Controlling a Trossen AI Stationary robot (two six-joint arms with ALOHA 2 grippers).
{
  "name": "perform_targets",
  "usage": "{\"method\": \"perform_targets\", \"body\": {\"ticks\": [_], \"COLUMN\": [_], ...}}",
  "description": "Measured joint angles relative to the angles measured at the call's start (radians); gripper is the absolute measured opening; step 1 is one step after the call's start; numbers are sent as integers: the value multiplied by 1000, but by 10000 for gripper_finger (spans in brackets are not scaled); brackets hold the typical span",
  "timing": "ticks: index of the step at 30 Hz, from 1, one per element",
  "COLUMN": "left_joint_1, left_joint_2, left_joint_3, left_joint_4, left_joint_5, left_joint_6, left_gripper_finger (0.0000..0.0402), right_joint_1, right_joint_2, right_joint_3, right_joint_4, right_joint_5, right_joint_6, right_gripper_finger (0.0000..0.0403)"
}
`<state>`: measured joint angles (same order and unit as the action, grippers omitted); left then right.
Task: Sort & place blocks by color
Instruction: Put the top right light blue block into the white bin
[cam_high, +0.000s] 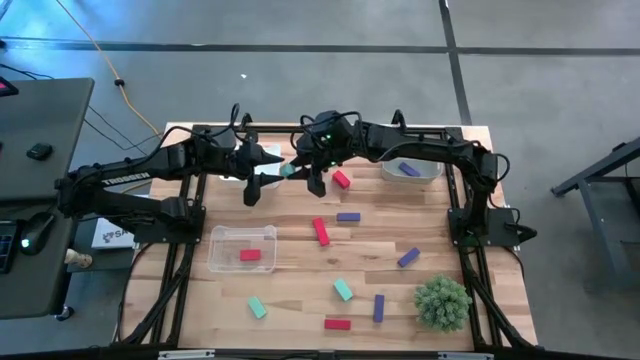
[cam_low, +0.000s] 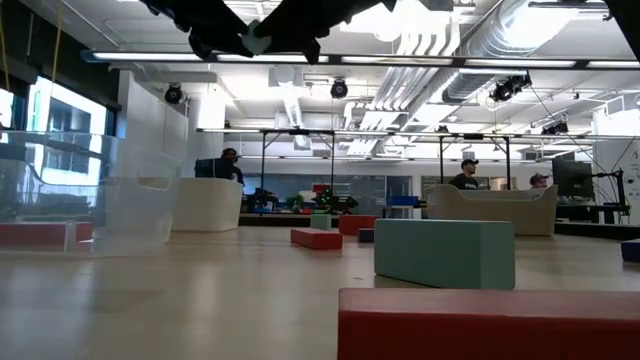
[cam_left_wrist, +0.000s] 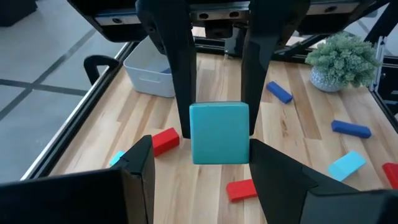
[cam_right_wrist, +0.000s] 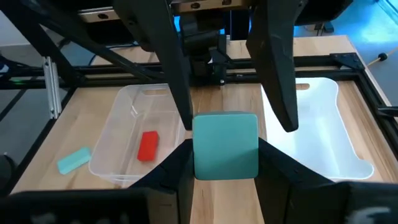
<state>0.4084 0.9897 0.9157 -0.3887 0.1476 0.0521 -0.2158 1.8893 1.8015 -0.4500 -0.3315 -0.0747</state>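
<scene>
Where table (cam_high: 290, 290) is nearest: front red block (cam_high: 337, 323), upright purple block (cam_high: 378, 307), 2 teal blocks (cam_high: 257, 307), spiky plant (cam_high: 442, 302) at rt.
Mid table: clear tray (cam_high: 225, 262) w/ 1 red block inside (cam_high: 250, 255); loose red block (cam_high: 321, 231), purple blocks (cam_high: 348, 216) beside it.
Far side: held teal block (cam_high: 288, 171) off the table, clamped narrow in right gripper (cam_high: 296, 170). Left gripper (cam_high: 280, 170) faces it, fingers wide, flanking the block w/o closing.
Far rt corner: tray w/ purple block (cam_high: 410, 170).
</scene>
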Motion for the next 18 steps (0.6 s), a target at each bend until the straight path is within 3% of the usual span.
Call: {"method": "perform_targets", "body": {"ticks": [14, 18], "left_joint_1": [0, 0], "left_joint_2": [0, 12], "left_joint_3": [0, 1], "left_joint_4": [33, 50], "left_joint_5": [0, 2], "left_joint_6": [-16, -15], "left_gripper_finger": [172, 154], "right_joint_1": [-1, -1], "right_joint_2": [0, 0], "right_joint_3": [0, 0], "right_joint_4": [15, 15], "right_joint_5": [27, 34], "right_joint_6": [25, 26], "right_gripper_finger": [108, 108]}}
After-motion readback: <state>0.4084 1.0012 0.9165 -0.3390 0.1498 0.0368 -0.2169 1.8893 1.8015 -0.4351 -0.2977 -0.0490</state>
